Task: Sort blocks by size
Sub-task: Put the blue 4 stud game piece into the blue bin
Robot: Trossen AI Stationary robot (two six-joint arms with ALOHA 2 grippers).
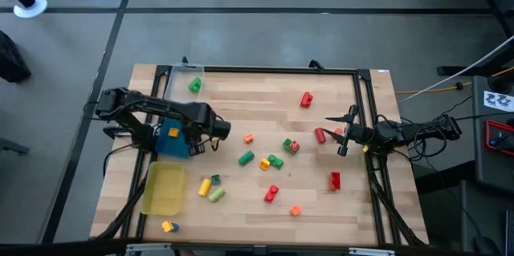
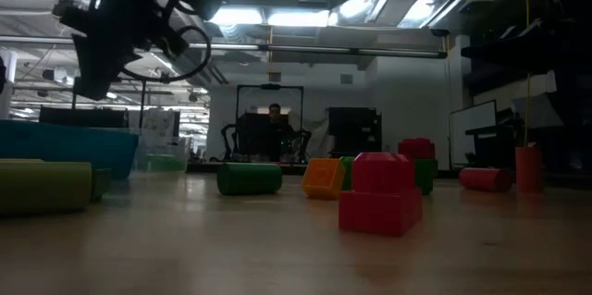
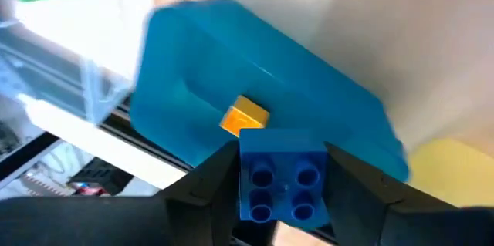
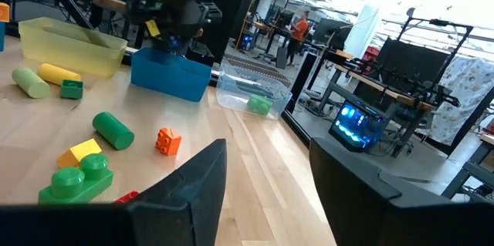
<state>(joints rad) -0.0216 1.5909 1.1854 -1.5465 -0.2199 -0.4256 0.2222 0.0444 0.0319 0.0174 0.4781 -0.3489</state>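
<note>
My left gripper is shut on a blue four-stud brick and hovers over the blue tray, which holds one orange block. It also shows in the right wrist view. My right gripper is open and empty at the table's right side, next to a red cylinder. Loose blocks lie on the table's middle: a green cylinder, a green-and-yellow cluster, red bricks, and a yellow cylinder. My left gripper pinches the blue brick by two opposite sides between its two fingers, the studded face turned toward the wrist camera. The fingers point down over the blue tray. The brick is lifted clear above the tray's inside.
A clear tray with a green block stands at the far left, and a yellow tray at the near left. A yellow-and-blue block lies near the front edge. A black frame rims the table.
</note>
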